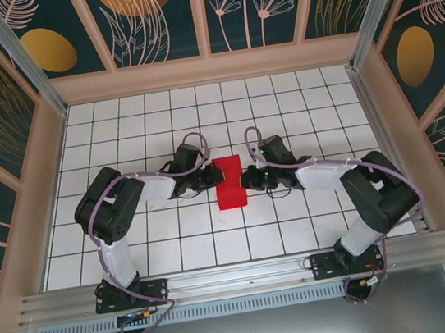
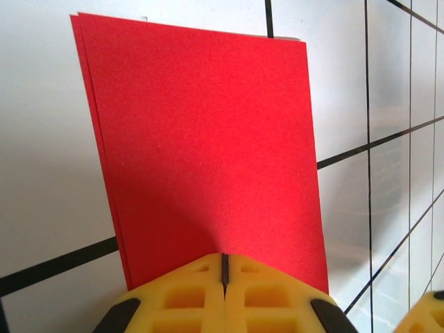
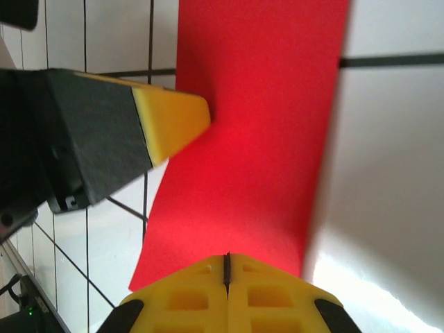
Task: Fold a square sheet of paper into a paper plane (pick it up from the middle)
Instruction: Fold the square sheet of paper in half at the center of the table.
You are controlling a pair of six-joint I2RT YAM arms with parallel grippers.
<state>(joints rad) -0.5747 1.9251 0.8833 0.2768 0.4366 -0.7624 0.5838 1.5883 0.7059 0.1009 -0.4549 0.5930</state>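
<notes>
Red sheet (image 1: 230,182), folded double, lies mid-table. Left gripper (image 1: 209,177) is shut and presses on top, just in from its 9 o'clock edge, right gripper (image 1: 246,181) is pinched tight on its 3 o'clock edge. Risk: opposed pulling could tear it, or slip the layers askew.

table (image 1: 197,104) far half free | centre blocked: left gripper (image 1: 210,178), red paper (image 1: 230,184), right gripper (image 1: 246,181)

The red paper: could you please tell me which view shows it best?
The left wrist view: the red paper spreads nearly whole and sharp, its doubled left edge clear. The top external view shows the paper small and distant; the right wrist view crops the paper.
</notes>
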